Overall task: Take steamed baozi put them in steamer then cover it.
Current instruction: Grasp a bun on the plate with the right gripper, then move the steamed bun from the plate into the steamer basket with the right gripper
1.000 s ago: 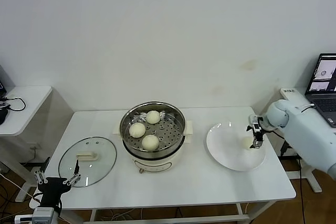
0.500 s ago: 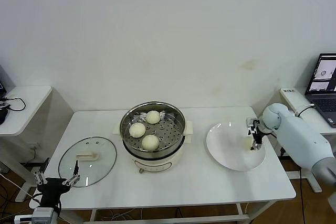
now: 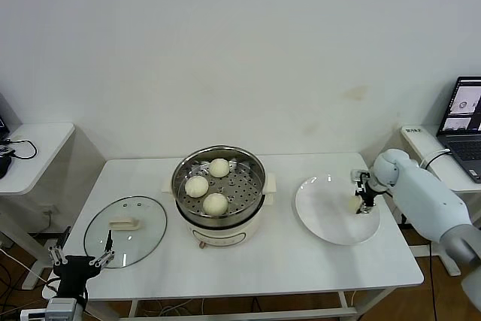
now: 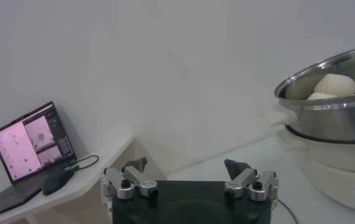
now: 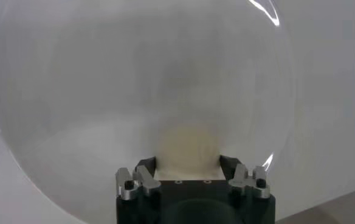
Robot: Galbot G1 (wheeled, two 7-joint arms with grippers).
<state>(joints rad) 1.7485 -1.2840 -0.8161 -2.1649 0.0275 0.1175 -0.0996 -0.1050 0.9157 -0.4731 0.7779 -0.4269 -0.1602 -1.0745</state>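
The steel steamer [image 3: 218,219] stands mid-table on its white base, with three cream baozi [image 3: 215,203] on its perforated tray. The fourth baozi [image 3: 355,204] is at the right side of the white plate [image 3: 323,216]. My right gripper [image 3: 363,199] is over it, and in the right wrist view the baozi [image 5: 188,149] fills the gap of the gripper [image 5: 188,163], with both fingers against its sides. The glass cover [image 3: 125,231] lies flat at the table's left. My left gripper [image 3: 81,259] is parked open above the table's front left corner; it also shows in the left wrist view [image 4: 185,165].
A side table [image 3: 30,155] with cables stands at the far left. A laptop [image 3: 466,110] sits on a stand at the far right. The steamer's rim [image 4: 329,115] shows in the left wrist view, along with a laptop [image 4: 28,143].
My right gripper has shifted slightly left and inward over the plate, staying on the last baozi. The left arm has not moved.
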